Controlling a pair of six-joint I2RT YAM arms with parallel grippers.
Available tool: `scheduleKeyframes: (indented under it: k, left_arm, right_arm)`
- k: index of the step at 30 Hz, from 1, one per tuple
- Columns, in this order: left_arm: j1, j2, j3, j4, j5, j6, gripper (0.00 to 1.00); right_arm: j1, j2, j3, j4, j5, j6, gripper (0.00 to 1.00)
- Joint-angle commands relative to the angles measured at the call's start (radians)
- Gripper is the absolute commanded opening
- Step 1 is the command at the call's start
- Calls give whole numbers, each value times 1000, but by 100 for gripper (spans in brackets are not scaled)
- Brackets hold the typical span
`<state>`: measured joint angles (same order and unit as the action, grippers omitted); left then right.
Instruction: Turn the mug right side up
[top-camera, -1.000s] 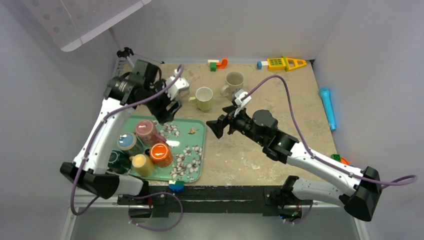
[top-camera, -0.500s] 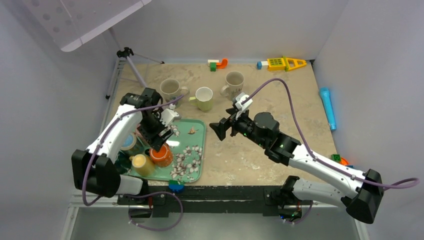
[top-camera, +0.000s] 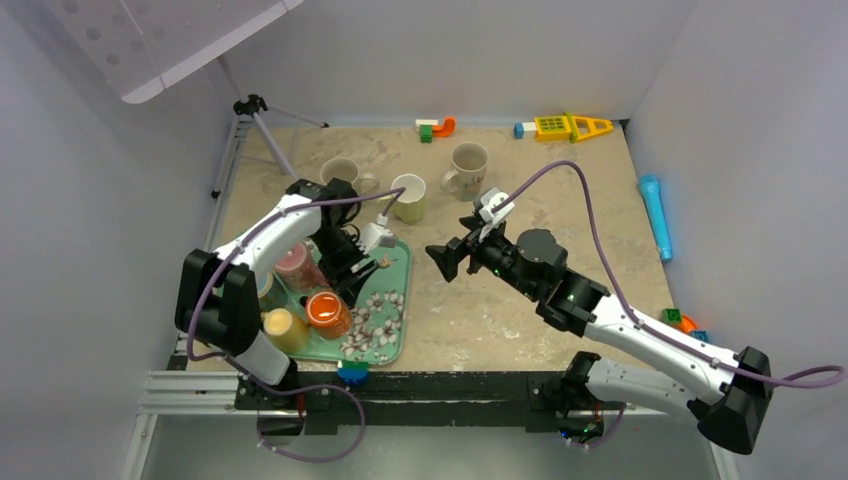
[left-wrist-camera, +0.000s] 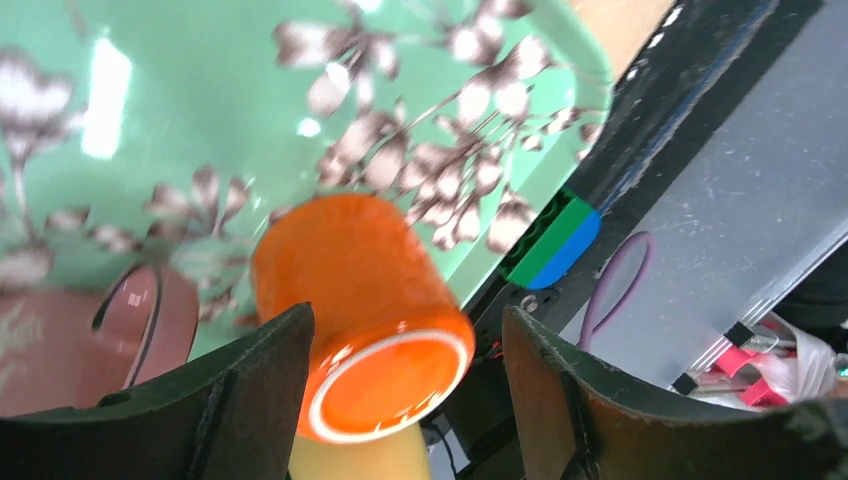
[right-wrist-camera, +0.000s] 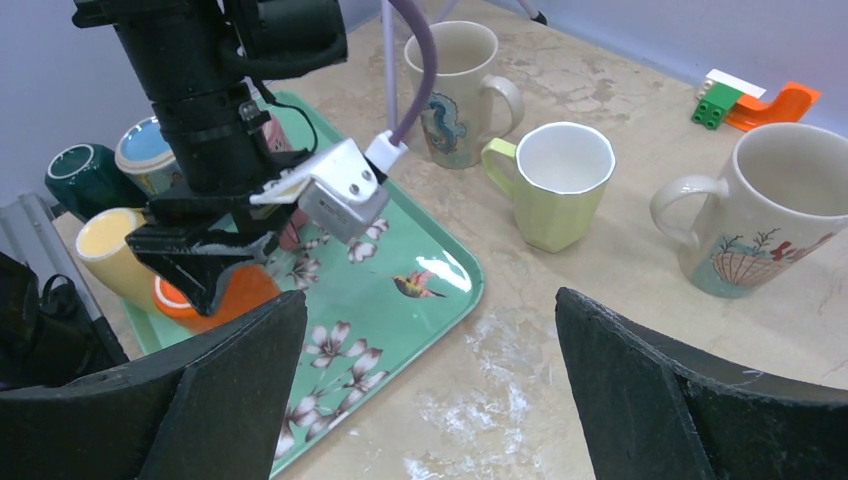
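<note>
An orange mug (top-camera: 322, 310) stands upside down on the green flowered tray (top-camera: 388, 322), its base with a pale ring facing up. My left gripper (top-camera: 341, 290) is open and low over the tray, one finger on each side of the orange mug (left-wrist-camera: 360, 310); the right finger stands clearly apart from it. In the right wrist view the left gripper (right-wrist-camera: 215, 280) covers part of the orange mug (right-wrist-camera: 250, 287). My right gripper (top-camera: 440, 260) is open and empty above the bare table right of the tray (right-wrist-camera: 400, 320).
A pink mug (top-camera: 293, 262), a yellow one (top-camera: 283, 328) and a blue one (top-camera: 262, 287) crowd the tray's left. Three upright mugs stand behind: seahorse (top-camera: 342, 172), pale green (top-camera: 408, 196), shell (top-camera: 468, 165). Toys line the back edge; a blue tube (top-camera: 656, 215) lies at the right.
My left arm swung from the back mugs down onto the tray and now brackets the orange mug. My right arm shifted slightly right and stays open.
</note>
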<state>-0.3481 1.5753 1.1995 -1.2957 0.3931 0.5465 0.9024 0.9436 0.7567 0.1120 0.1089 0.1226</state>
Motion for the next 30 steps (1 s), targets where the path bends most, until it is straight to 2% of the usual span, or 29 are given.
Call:
scheduleKeyframes:
  k: [1,4,7,10,13,16,20,23,30]
  left_arm:
    - [-80,38,72,-3,156,22,72]
    - [-81,24,108,-17,170,42,77]
    - [-56,-93,136,-30,99,91,79]
    - [52,-231,134,-55,37,215,80]
    - [185,-322,84,-132,6,441,77]
    - [219,-407,-63,-78,-109,584,63]
    - [254,-482,-221,76,-162,684,53]
    - [289,-497,-303,199,-137,737,53]
    - [279,-453,-402,310,-42,775,58]
  right_arm:
    - [2,7,17,0,23,-14,98]
    - [1,9,18,-4,24,-12,98]
    - [1,14,17,-5,24,-12,98]
    - [1,22,16,-2,20,-11,98]
    - [1,36,16,6,16,-9,98]
    - [1,55,21,18,13,-9,98]
    - [1,71,39,14,-14,-6,98]
    - [0,61,38,13,-25,-3,98]
    - [1,14,2,23,-18,3,98]
